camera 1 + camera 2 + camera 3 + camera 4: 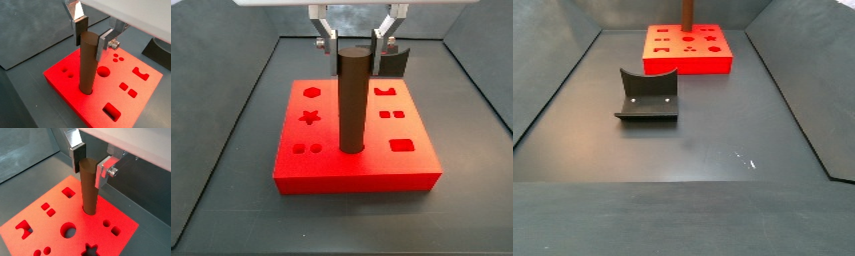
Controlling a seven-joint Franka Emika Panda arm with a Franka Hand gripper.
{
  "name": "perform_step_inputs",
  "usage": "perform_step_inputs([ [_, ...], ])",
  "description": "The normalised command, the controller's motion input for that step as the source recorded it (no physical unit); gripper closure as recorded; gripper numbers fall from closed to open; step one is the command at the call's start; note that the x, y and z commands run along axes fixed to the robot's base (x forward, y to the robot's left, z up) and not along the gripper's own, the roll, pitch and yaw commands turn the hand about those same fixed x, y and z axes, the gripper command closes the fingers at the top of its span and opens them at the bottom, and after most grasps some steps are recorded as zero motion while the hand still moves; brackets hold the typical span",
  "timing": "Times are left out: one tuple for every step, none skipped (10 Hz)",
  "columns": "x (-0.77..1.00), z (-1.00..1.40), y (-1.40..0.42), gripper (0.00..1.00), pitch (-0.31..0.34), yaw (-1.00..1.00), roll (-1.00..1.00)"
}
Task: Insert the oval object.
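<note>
The oval object [87, 65], a tall dark brown peg, stands upright in a hole near the middle of one edge of the red block [137, 102]. It shows the same way in the other wrist view [90, 190] and in a side view [354, 100]. In the far side view only its lower part [686, 12] shows above the block [687, 62]. My gripper [354, 45] is right above the block, its fingers on either side of the peg's top. The fingers are closed on the peg. The peg's foot is hidden in the hole.
The red block [358, 172] has several other shaped holes around the peg. The dark fixture [647, 95] stands on the grey floor apart from the block and shows behind it in a side view [396, 58]. Dark walls enclose the floor.
</note>
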Motion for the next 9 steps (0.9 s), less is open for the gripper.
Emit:
perform_step_inputs([
  [0.0,-0.32,-0.21,1.0,0.0,0.0,0.28],
  [0.0,-0.41,-0.1,1.0,0.0,0.0,0.21],
  [0.04,-0.48,-0.05,1.0,0.0,0.0,0.17],
  [0.13,-0.52,-0.01,1.0,0.0,0.0,0.13],
  [0.14,-0.52,0.0,1.0,0.0,0.0,0.09],
  [0.08,-0.51,-0.02,1.0,-0.004,0.0,0.08],
  [0.06,-0.45,-0.03,1.0,-0.003,0.0,0.07],
  [0.0,-0.25,-0.01,1.0,0.0,0.0,0.03],
  [0.0,0.0,0.0,1.0,0.0,0.0,0.0],
])
